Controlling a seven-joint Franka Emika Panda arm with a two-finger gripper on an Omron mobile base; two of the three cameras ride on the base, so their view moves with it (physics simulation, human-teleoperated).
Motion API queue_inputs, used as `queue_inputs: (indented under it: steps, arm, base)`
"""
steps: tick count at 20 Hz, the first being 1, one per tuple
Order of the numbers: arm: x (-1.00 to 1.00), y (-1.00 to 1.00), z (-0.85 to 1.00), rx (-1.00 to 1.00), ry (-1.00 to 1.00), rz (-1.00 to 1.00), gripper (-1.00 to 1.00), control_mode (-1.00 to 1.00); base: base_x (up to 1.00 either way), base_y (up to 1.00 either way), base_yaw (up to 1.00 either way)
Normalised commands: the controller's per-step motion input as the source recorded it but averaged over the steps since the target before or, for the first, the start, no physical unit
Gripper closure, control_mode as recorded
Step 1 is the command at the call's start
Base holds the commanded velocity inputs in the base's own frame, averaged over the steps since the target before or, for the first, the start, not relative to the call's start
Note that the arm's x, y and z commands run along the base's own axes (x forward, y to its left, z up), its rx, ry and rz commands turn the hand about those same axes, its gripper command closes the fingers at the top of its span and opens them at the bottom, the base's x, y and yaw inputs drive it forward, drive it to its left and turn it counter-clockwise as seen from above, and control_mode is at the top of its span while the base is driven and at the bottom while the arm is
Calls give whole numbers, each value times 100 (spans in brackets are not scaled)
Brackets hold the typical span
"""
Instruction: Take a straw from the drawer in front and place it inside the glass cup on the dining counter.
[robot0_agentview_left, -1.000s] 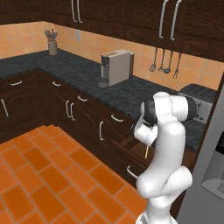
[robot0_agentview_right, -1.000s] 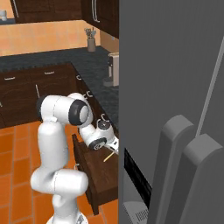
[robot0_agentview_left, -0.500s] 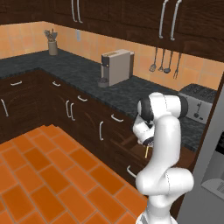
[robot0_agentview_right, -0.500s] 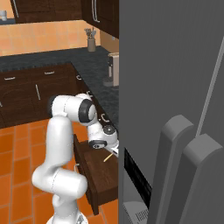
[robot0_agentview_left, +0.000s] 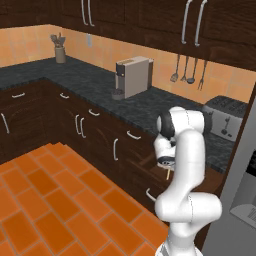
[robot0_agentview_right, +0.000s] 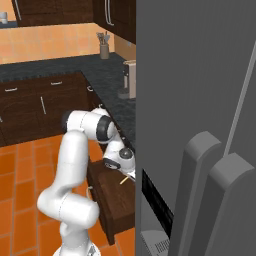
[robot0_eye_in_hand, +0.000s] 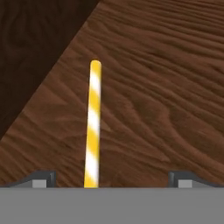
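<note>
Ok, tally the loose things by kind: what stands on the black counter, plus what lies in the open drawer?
Coffee machine: 1
Toaster: 1
Utensil holder: 1
Straw: 1
Total: 4

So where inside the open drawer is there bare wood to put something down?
In the hand view, the drawer floor is bare wood right of the straw and past its far tip. Left of the straw a narrower strip remains before the dark drawer wall. The claw hangs open around the straw's near end, so that spot is crowded.
</note>
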Motion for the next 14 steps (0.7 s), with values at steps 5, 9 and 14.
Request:
queue_inputs:
  steps: [5, 9, 14]
  arm:
    - [27, 17, -5, 0, 1, 0, -100, -100]
    - [8, 43, -13, 0, 10, 0, 100, -100]
    - [0, 20, -7, 4, 13, 0, 100, -100]
  base:
    - [0, 0, 0]
    - [0, 0, 0]
    - [0, 0, 0]
